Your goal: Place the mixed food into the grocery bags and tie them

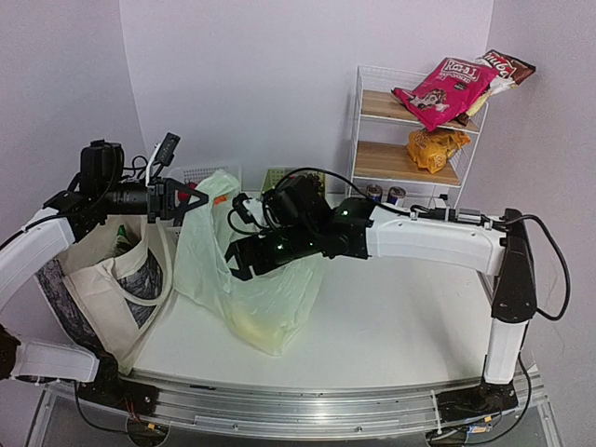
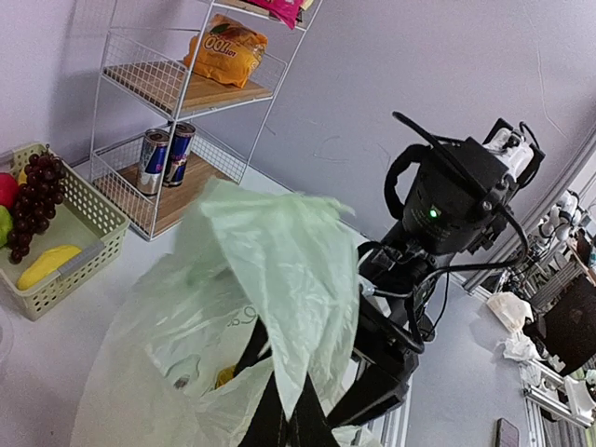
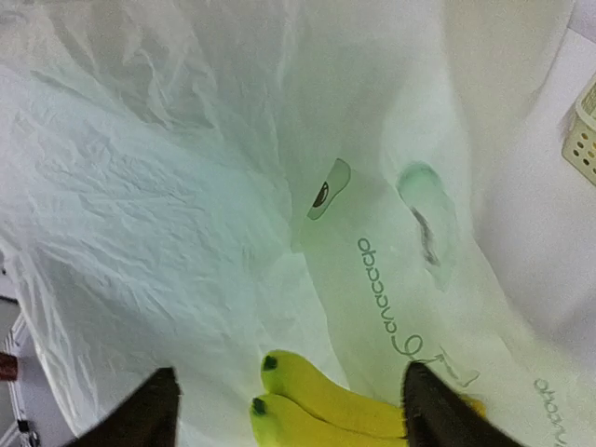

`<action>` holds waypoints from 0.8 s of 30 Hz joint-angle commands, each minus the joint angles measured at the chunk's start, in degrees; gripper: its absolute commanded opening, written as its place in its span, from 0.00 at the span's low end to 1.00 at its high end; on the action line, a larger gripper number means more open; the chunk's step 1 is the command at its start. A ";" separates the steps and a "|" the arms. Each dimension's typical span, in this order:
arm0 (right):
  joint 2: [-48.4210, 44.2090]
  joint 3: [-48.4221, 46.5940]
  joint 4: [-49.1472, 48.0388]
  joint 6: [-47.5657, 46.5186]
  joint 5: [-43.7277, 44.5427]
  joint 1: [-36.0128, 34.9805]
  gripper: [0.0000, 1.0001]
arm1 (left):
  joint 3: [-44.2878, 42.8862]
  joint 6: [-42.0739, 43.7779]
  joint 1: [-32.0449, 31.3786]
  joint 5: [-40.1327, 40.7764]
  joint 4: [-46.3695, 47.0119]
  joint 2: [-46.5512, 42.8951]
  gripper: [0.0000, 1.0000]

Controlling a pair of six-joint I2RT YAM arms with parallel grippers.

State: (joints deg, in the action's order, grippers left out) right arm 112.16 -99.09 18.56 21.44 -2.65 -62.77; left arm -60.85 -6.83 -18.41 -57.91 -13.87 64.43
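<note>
From above, the left gripper (image 1: 193,203) pinches the crinkled top of the thin pale-green plastic bag (image 1: 251,298), which slumps on the table (image 1: 391,317) beside the cream canvas tote (image 1: 121,289). In the left wrist view, its fingers (image 2: 279,424) are clamped on translucent film. In the right wrist view, the right gripper (image 3: 291,377) is spread wide inside the bag and grips nothing, with smooth yellow bananas (image 3: 345,405) below it.

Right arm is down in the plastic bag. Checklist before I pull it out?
1. Left tool clamped on the plastic bag top, mouth held up: ok.
2. Right tool open: ok.
3. Bananas lying in the bag's bottom: ok.
4. Right fingers clear of the bananas: ok.
5. Bag film free of the right arm: cannot tell.
6. All food packed: not ok; grapes sit in the basket, cans on the shelf.
</note>
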 commanded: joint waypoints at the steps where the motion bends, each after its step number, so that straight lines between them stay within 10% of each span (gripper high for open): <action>1: -2.66 -6.36 10.41 -12.99 -0.22 0.73 0.89 | 2.96 8.39 0.31 2.87 -4.69 -3.92 0.00; 13: 4.39 -28.69 10.87 -9.34 -5.33 11.69 0.84 | 8.91 19.72 0.27 7.03 -10.14 -7.12 0.00; 24: 26.11 -48.02 8.62 -5.99 16.72 16.89 0.68 | 9.53 27.81 0.27 7.00 -13.49 -6.85 0.00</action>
State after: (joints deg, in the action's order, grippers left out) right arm 131.43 -142.08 27.64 13.97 4.38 -45.50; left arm -51.59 17.11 -18.41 -51.68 -24.64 57.38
